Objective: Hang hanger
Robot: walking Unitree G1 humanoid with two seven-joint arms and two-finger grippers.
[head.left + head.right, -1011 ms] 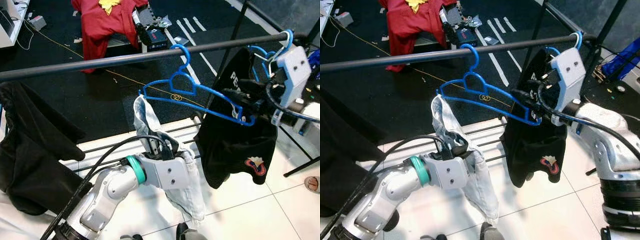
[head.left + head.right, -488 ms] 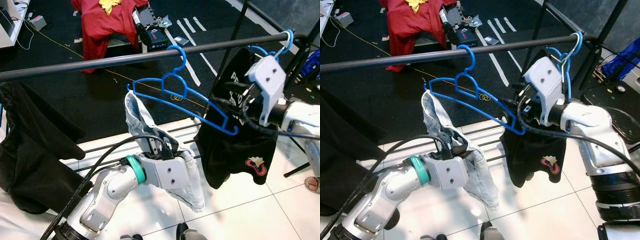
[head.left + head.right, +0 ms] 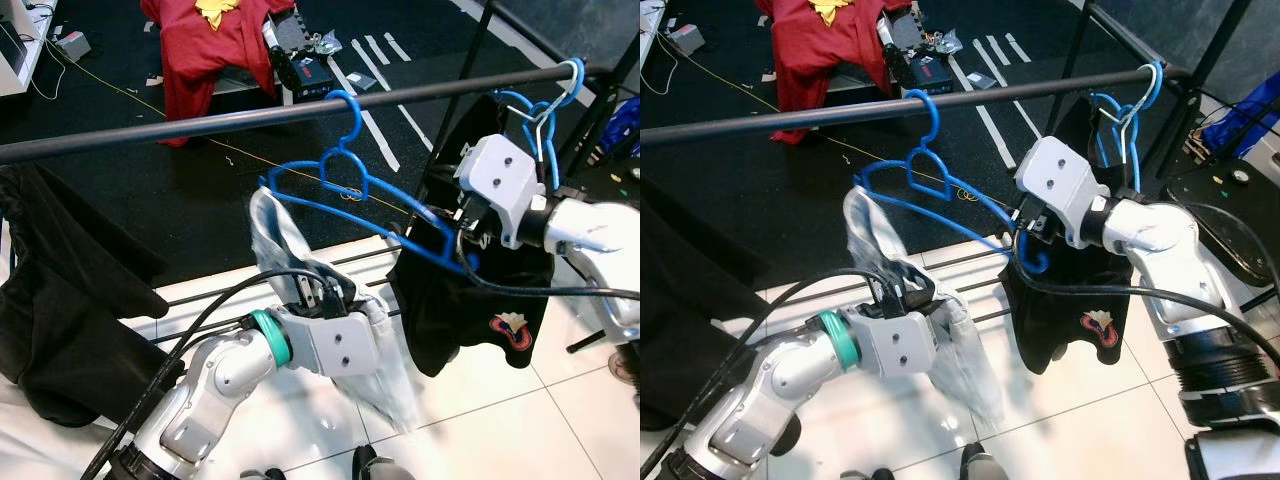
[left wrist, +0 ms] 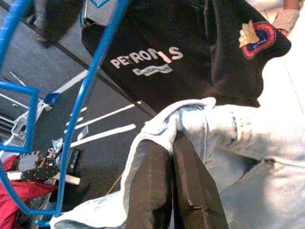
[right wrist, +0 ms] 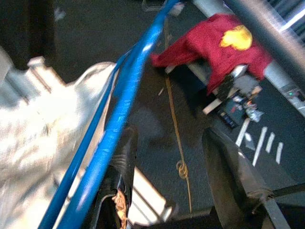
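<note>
Right gripper [image 3: 1025, 232], fingers spread apart, sits at the low end of the blue plastic hanger [image 3: 350, 190], whose hook rides the dark metal rail [image 3: 200, 122]. Left gripper [image 4: 174, 162] pinches the pale denim garment [image 3: 290, 250] draped on it. A black logo shirt [image 3: 480, 300] hangs just beside.

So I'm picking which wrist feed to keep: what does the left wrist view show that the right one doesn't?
Left wrist: the left pincer shut on the jeans, with the black shirt and its badge behind. Right wrist: the right pincer open by the hanger's arm, the rail, and a red garment draped over a stand. Both: the blue hanger and pale denim.
</note>
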